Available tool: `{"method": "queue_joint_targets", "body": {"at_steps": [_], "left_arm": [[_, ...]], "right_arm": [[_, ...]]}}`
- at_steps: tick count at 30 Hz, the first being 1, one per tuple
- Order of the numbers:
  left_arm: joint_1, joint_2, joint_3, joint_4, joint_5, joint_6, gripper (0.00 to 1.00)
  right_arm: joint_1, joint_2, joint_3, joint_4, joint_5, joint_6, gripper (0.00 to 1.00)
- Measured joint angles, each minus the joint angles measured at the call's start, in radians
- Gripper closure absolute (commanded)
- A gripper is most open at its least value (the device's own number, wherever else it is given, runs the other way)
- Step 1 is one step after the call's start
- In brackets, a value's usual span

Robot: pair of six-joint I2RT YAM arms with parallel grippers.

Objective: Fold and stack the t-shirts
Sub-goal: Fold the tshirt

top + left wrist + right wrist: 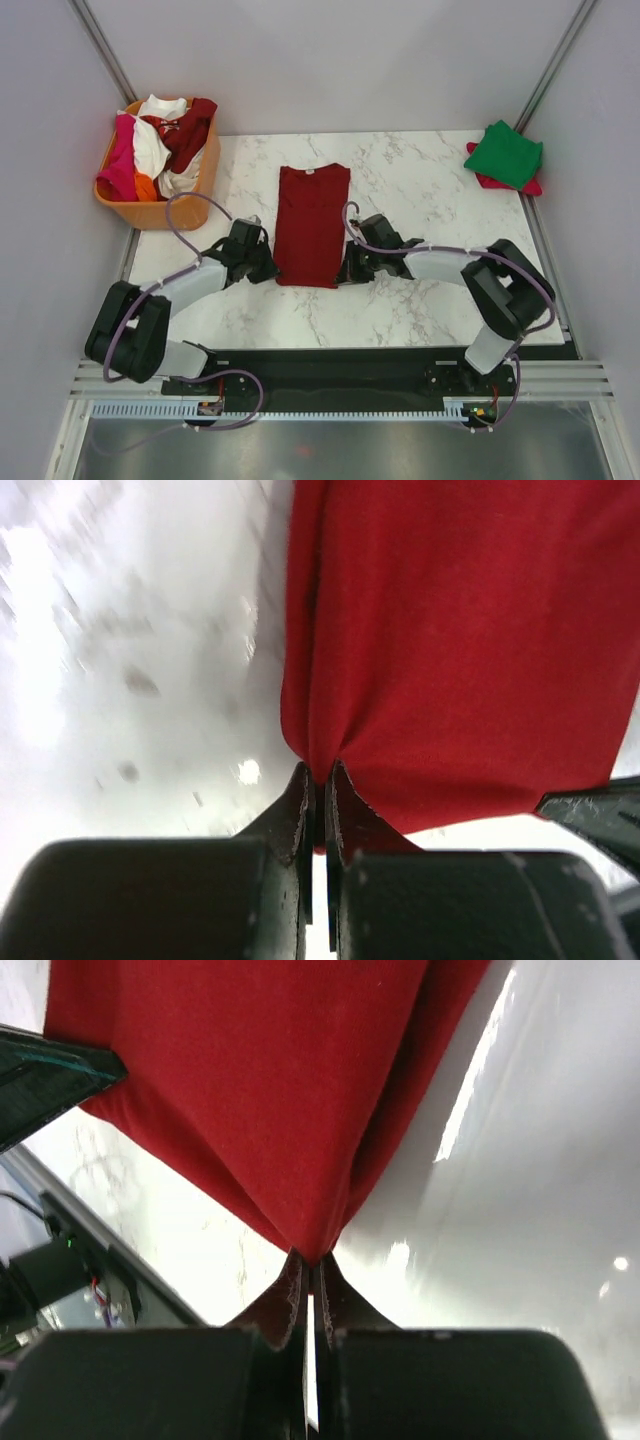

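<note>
A dark red t-shirt [311, 222] lies on the marble table, folded into a long narrow strip with its collar at the far end. My left gripper [268, 268] is shut on its near left corner; the left wrist view shows the red cloth [460, 640] pinched between the jaws [322, 772]. My right gripper [345, 268] is shut on the near right corner; the right wrist view shows the cloth [270, 1090] pinched at the tips [311, 1262]. A folded green t-shirt [504, 153] lies on a folded pink-red one [527, 185] at the far right corner.
An orange plastic basket [150, 213] at the far left holds several unfolded shirts: white [152, 147], dark red [190, 130], pink-red [120, 160] and orange [146, 187]. Grey walls close in the table on three sides.
</note>
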Motion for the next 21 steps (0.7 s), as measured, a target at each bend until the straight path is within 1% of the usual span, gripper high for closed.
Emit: {"method": "queue_joint_targets", "body": {"at_steps": [3,8,12,16,21], "left_arm": [[-0.048,-0.124,-0.05,-0.051,0.026,-0.031,0.98],[-0.142,-0.327,-0.07,-0.167,0.034,-0.096,0.98],[-0.161,-0.462,-0.071,-0.257,0.055,-0.145,0.98],[-0.165,-0.491,-0.011,-0.336,0.063,-0.158,0.98],[-0.163,-0.397,0.18,-0.404,0.028,-0.152,0.98]], "right_arm": [[0.019,-0.121,-0.057,-0.047,0.016,0.001,1.0],[0.079,-0.344,-0.138,-0.13,0.056,0.022,1.0],[0.097,-0.474,-0.166,-0.216,0.087,0.047,1.0],[0.098,-0.521,-0.1,-0.312,0.129,0.043,1.0],[0.096,-0.472,0.1,-0.44,0.221,-0.011,1.0]]}}
